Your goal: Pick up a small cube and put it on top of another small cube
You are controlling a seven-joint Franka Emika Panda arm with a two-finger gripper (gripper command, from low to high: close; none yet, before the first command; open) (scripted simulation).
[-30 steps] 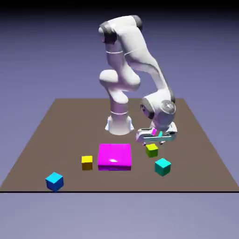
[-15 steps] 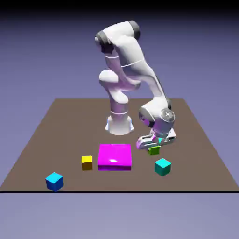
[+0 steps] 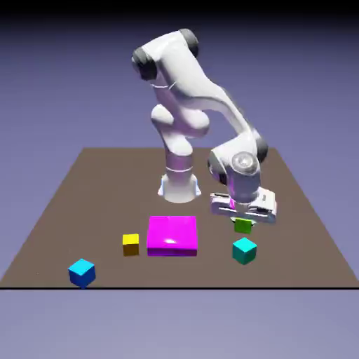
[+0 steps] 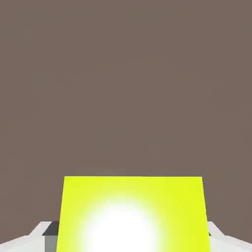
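The small olive, yellow-green cube [image 3: 243, 225] sits between my gripper's [image 3: 243, 223] fingers, right of the magenta block in the exterior view. My gripper is shut on it. In the hand view the same cube [image 4: 131, 214] fills the bottom middle, large and brightly lit, with a grey fingertip [image 4: 43, 235] showing on each side. Brown table fills everything above it. A plain yellow small cube [image 3: 130, 244] rests left of the magenta block, well away from my hand.
A flat magenta block [image 3: 172, 235] lies in the table's middle. A teal cube [image 3: 244, 250] stands just in front of the held cube. A blue cube [image 3: 82, 273] sits near the front left edge of the table [image 3: 308, 231].
My hand came down over the olive cube and closed on it. The wrist has turned and shifted slightly toward the exterior view's right, carrying the cube along.
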